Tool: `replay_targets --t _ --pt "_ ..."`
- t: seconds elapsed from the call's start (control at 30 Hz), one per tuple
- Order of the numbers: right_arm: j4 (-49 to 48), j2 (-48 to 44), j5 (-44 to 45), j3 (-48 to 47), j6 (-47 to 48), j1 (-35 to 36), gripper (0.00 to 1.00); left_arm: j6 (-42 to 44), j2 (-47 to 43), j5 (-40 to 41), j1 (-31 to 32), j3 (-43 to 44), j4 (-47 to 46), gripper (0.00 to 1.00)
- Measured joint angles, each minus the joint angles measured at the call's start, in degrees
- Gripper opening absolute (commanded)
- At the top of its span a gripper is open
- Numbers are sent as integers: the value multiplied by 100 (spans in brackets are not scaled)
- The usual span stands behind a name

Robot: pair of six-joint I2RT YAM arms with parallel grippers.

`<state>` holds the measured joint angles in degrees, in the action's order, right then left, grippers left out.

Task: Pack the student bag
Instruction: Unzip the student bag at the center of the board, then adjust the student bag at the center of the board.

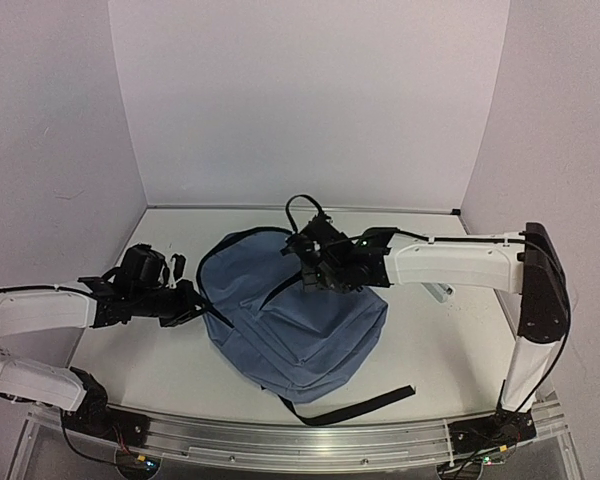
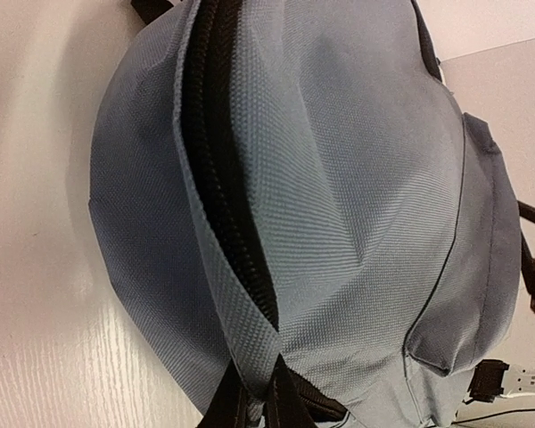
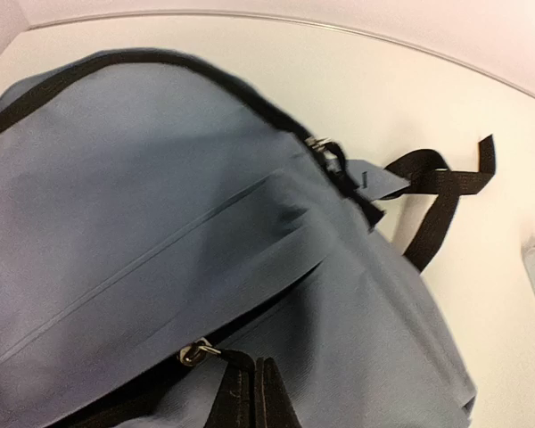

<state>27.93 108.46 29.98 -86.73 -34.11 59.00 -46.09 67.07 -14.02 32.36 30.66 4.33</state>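
Note:
The student bag [image 1: 300, 330], a soft slate-blue backpack, lies flat in the middle of the white table. My left gripper [image 1: 202, 303] is at its left edge. In the left wrist view it [image 2: 269, 379] is shut on a fold of the bag's fabric beside the black main zipper [image 2: 216, 178], which looks closed along the stretch that shows. My right gripper [image 1: 308, 268] is over the bag's upper middle. In the right wrist view it [image 3: 255, 373] is shut on the black pull tab of a metal zipper slider [image 3: 194, 354], with a dark gap along the zipper line to its left.
A black strap [image 1: 365, 403] trails from the bag toward the front edge, and another black strap [image 3: 437, 192] lies by the bag's top corner. A black loop [image 1: 302, 208] stands up on top of my right gripper. A small white object [image 1: 438, 292] lies to the right. White walls surround the table.

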Motion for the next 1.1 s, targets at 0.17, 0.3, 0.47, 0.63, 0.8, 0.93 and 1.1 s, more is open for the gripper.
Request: replay_targets --t 0.17,0.3,0.47,0.63,0.8,0.93,1.1 --pt "16 35 111 5 293 -495 0 -14 -140 50 0 -44 64 0" --pt "-103 117 -7 0 572 -700 0 -21 -188 21 0 -44 60 0" --pt "-166 136 -294 -71 842 -780 33 36 -212 5 -8 -44 175 57" --pt "-170 -112 -711 -49 931 -890 78 423 -417 -31 -26 196 962 91" --pt "-179 -1106 -1157 299 695 -958 87 1092 -409 -144 -26 1284 1762 93" --pt "-262 -1952 -1525 731 216 -984 87 1616 -108 -487 1 2195 1877 96" --pt "-397 -2421 -1942 1510 -448 -990 86 2206 872 -794 343 3047 1990 100"
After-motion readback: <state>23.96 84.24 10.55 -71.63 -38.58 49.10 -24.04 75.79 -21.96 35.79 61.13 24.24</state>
